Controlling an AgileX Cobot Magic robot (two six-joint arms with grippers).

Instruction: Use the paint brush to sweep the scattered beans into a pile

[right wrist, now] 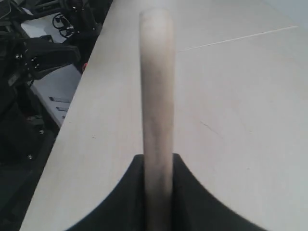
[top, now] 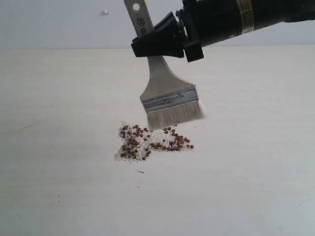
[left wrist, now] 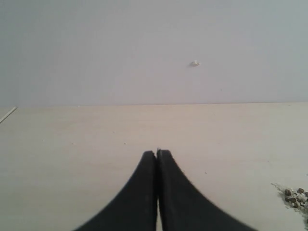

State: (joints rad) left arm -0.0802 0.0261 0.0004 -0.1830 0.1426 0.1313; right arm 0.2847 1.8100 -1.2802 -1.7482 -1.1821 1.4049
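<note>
The left gripper (left wrist: 157, 156), jaws pressed together on nothing, sits well left of the beans (top: 153, 141), which lie in a loose patch stretched left to right. The brush (top: 167, 96), its handle pinched in the right gripper (top: 160, 43), hangs bristles-down by the patch's right half, so the right arm is nearer.

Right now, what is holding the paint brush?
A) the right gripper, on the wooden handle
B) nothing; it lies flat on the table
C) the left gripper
A: the right gripper is clamped on the handle of the paint brush, bristles pointing down, while the left gripper is shut and empty.
</note>
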